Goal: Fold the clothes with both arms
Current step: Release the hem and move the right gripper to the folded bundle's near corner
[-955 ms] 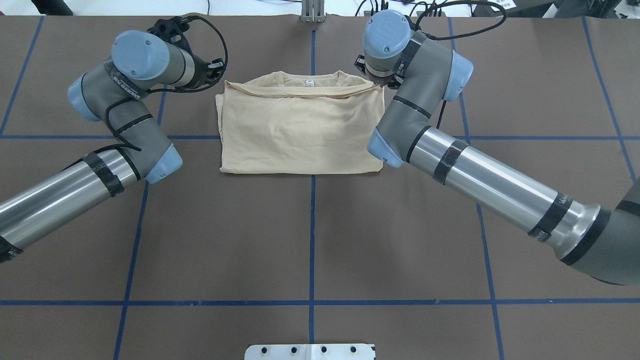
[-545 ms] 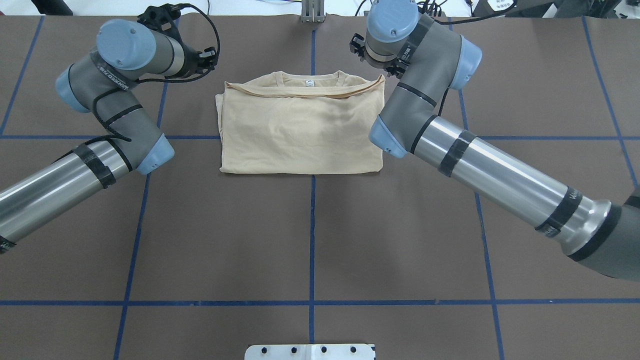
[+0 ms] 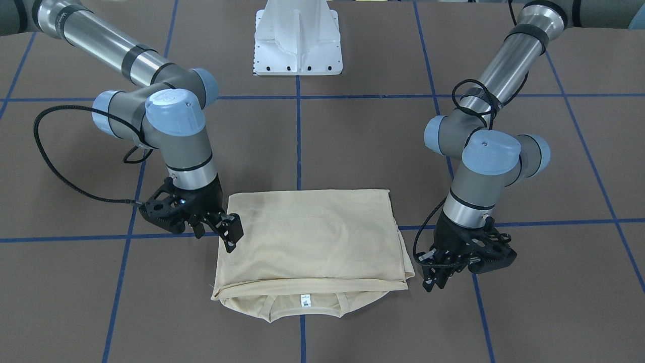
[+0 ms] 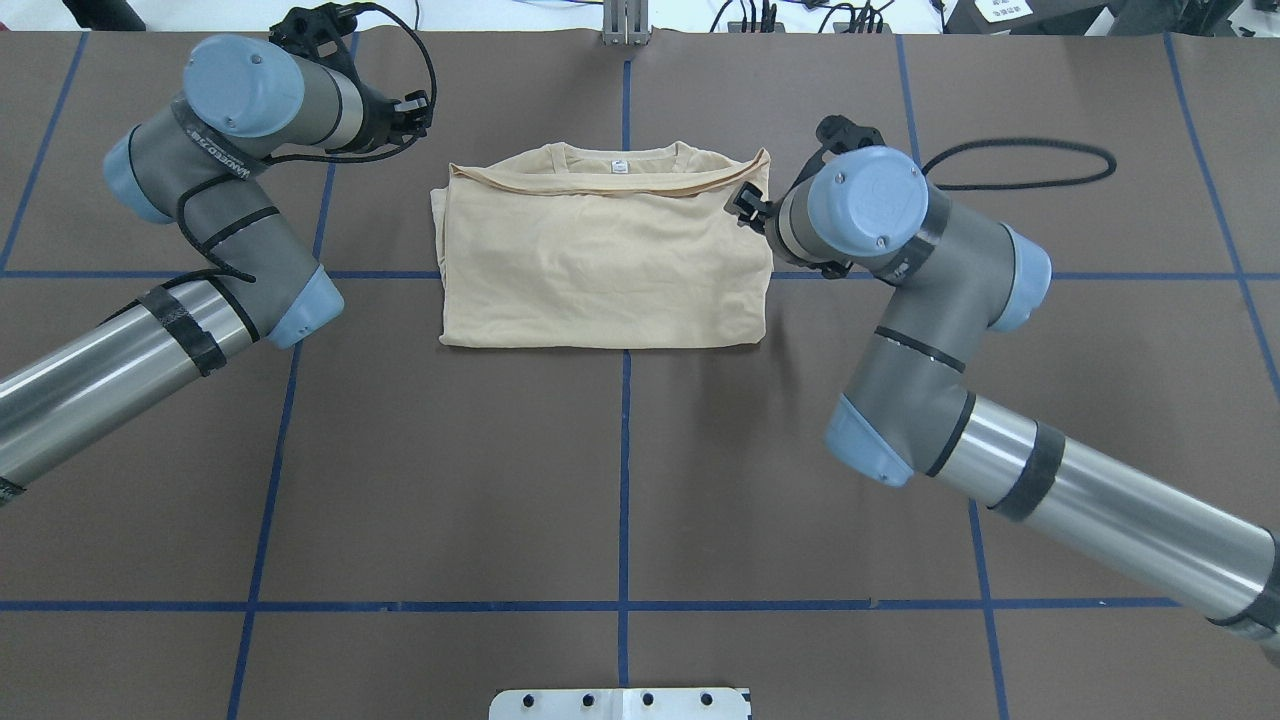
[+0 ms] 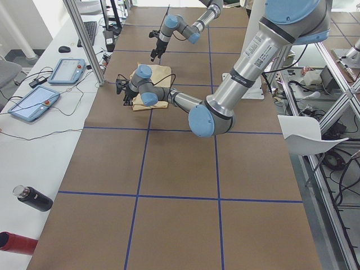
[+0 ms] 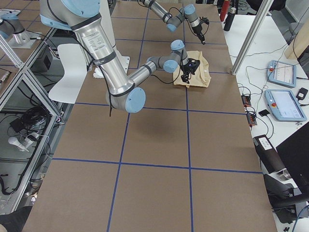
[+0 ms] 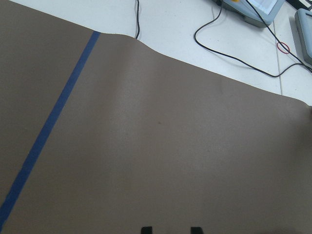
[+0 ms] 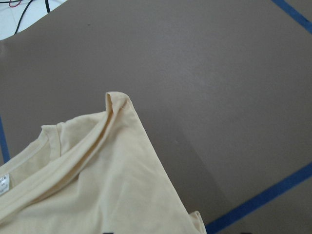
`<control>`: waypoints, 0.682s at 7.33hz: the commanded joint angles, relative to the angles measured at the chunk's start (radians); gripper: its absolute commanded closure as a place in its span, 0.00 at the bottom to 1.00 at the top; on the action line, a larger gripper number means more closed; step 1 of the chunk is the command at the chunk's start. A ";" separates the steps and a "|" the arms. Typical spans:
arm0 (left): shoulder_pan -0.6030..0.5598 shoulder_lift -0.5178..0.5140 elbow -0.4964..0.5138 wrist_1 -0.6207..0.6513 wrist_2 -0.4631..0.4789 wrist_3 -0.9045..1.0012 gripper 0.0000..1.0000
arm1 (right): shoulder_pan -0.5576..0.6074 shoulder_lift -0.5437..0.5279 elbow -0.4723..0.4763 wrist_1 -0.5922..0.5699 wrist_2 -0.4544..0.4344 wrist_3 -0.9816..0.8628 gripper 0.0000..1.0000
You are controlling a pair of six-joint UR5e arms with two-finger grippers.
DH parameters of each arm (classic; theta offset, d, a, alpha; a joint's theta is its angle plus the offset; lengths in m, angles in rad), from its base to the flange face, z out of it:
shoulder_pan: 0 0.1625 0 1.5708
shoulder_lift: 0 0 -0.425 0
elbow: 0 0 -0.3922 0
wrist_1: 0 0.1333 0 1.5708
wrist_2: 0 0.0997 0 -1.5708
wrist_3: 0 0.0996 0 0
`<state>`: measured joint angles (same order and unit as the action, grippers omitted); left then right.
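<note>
Brown table covering fills the overhead view, crossed by blue tape lines, with wide bare room nearer the robot and on both sides.

At far left, the left gripper hangs over bare table near the far edge, apart from the shirt's far left corner. Its fingers are spread with nothing between them.

In the centre lies the beige T-shirt, folded into a flat rectangle. Its near edge is straight. Its collar and white neck label face the far side.

At the shirt's right edge, near the raised far corner, is the right gripper. Its fingers look spread and hold nothing; whether they touch the cloth cannot be told.
</note>
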<state>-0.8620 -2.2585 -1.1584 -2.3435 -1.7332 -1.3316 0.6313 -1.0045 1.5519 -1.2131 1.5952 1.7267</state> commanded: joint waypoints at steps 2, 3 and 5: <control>0.001 0.011 -0.001 0.001 0.000 -0.001 0.61 | -0.117 -0.034 0.037 0.000 -0.130 0.094 0.10; 0.001 0.011 -0.001 0.001 0.000 -0.003 0.60 | -0.148 -0.042 0.031 0.000 -0.142 0.094 0.10; 0.001 0.013 -0.001 0.001 0.000 -0.005 0.60 | -0.154 -0.043 0.030 -0.008 -0.141 0.099 0.12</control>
<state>-0.8608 -2.2467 -1.1597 -2.3424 -1.7334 -1.3346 0.4850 -1.0468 1.5831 -1.2171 1.4574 1.8227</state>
